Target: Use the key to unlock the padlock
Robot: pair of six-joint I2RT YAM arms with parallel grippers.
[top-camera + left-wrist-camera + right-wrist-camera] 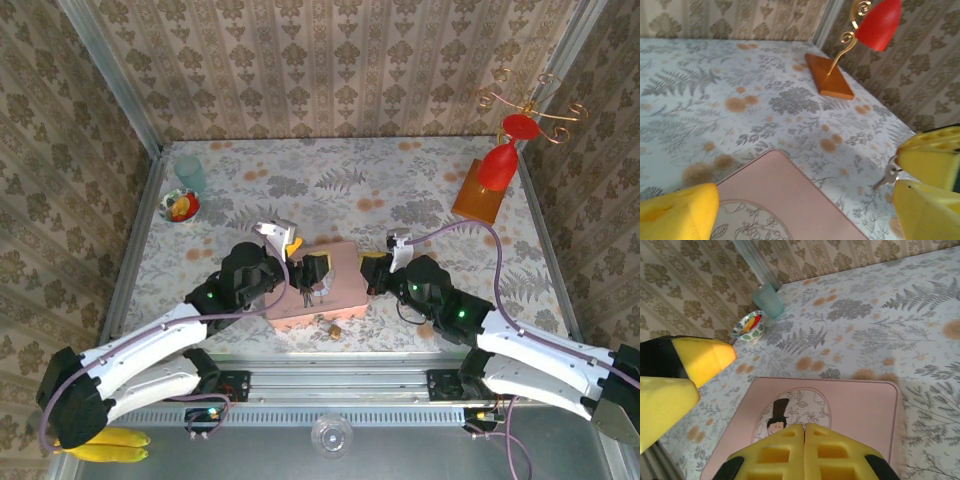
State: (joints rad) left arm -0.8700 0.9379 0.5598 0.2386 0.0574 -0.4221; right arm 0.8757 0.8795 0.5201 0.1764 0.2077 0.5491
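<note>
Key (887, 176) tiny, partly hidden in right gripper (904, 154) jaws

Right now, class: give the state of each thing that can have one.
left gripper, open, empty
right gripper, shut on the key
key, hanging from its tips
tin, closed
padlock, loose by the tin; shackle too small to judge
cup, upright

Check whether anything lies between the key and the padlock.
A corner of the pink tin lies partly between the key, pinched in the right pincer, and the padlock on the table by the tin's near edge. Nothing else visible intervenes.
</note>
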